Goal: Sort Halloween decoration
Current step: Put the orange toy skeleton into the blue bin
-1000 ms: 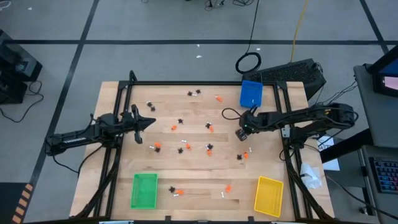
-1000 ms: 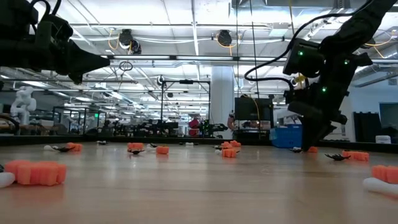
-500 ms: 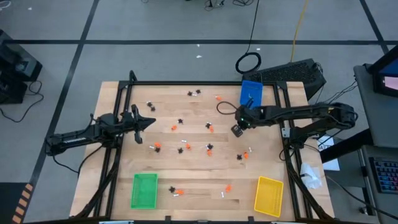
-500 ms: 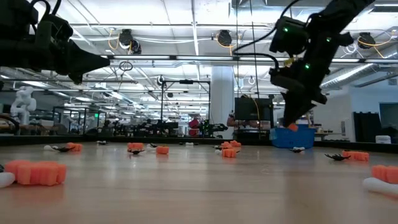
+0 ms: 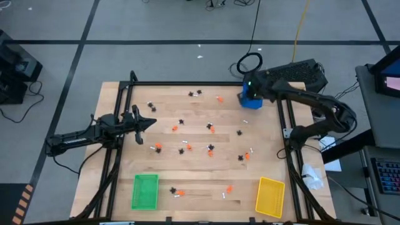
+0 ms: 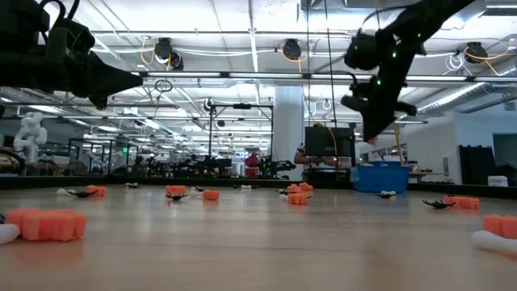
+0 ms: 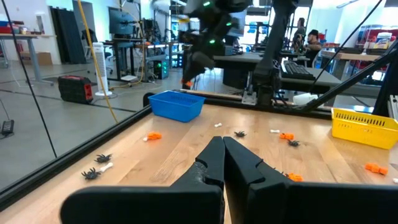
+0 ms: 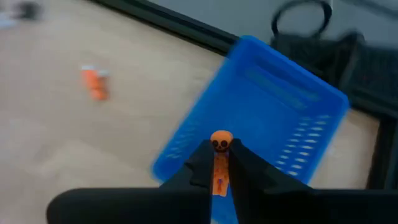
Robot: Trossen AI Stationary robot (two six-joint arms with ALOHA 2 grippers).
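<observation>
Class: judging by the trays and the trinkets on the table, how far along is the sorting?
Done: nothing visibly sorted; the green tray and yellow tray look empty. In hand: the right gripper holds an orange trinket above the blue tray. Left: orange, black and white trinkets lie scattered across the table; the left gripper waits shut.

Trinket-strewn wooden table [image 5: 125,181], three trays [image 5: 145,190]

light: bright, even overhead | shadows: faint | blur: right wrist view smeared, low view foreground soft

Closed left gripper [image 7: 222,163], blue tray [image 7: 177,104] beyond — perhaps empty
</observation>
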